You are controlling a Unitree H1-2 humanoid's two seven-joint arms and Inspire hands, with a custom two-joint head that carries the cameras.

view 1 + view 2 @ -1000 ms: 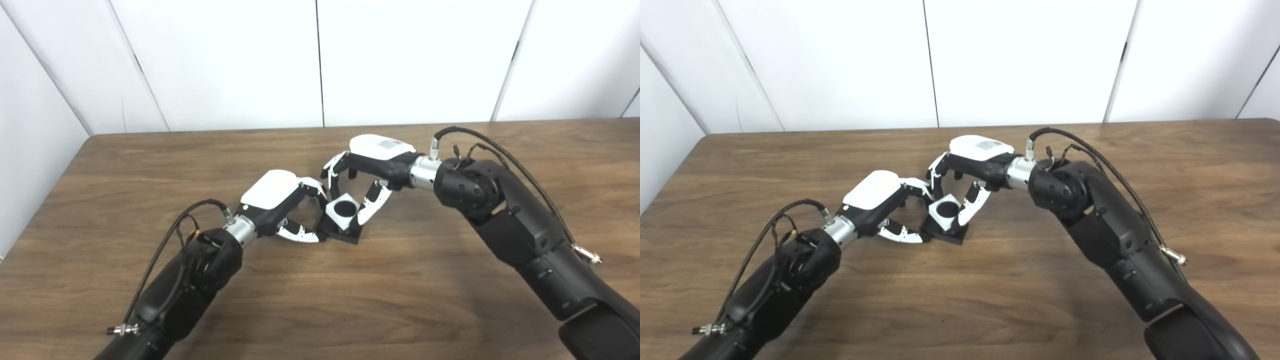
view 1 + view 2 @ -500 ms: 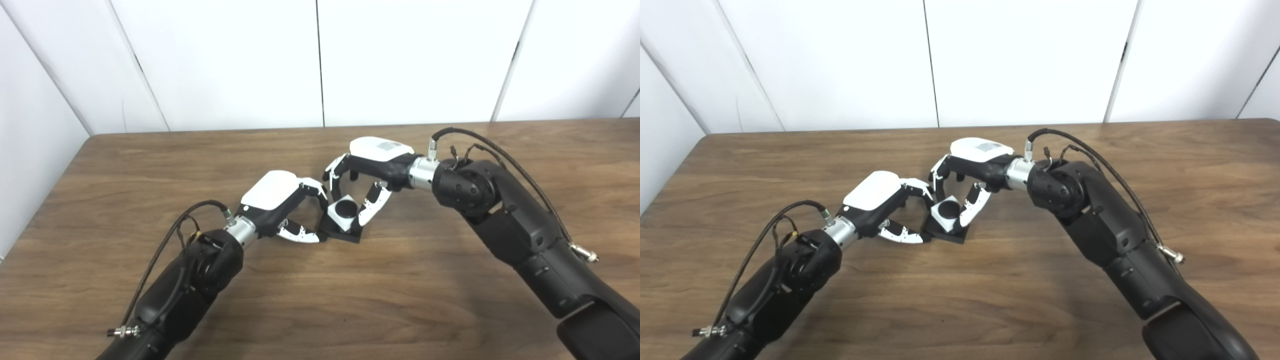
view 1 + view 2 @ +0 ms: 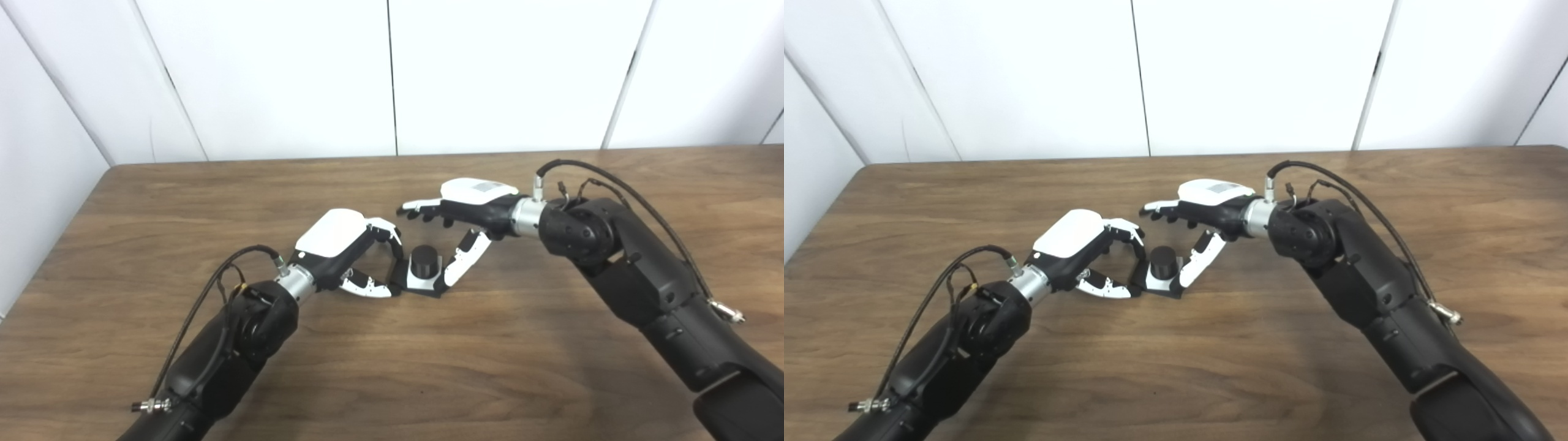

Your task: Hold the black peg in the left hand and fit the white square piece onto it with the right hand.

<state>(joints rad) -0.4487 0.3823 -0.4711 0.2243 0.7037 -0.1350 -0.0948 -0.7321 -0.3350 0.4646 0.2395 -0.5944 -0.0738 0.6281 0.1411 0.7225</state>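
my left hand (image 3: 343,248) grasping black peg (image 3: 425,262) at base on table (image 3: 184,202). white square piece (image 3: 420,282) seated low around peg. my right hand (image 3: 462,208) released, fingers spread, thumb beside piece. risk: thumb snags piece, tilts it.

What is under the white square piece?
The white square piece sits low around the black peg, whose top pokes up through it. A black base peeks out beneath. Most of that base is hidden.
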